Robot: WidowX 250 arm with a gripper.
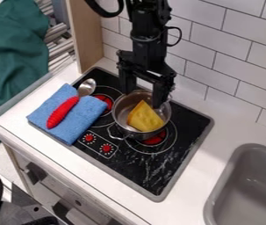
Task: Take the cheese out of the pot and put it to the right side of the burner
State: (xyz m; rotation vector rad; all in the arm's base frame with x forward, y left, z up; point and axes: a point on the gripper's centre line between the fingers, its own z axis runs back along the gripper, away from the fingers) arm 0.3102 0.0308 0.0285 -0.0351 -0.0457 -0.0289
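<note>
The cheese point(145, 117) is a toy wedge, yellow with a darker golden face, lying inside the pot. It sits tilted, its narrow tip pointing up toward the far rim and its broad end down by the near wall.

The pot point(125, 130) is round, shiny silver metal and lidless, with a looped handle at its near left side. It stands upright on the black stovetop point(179, 151), partly covering the burner point(154, 139) nearer the right, whose red centre and pale rings show past the pot's near edge.
</note>
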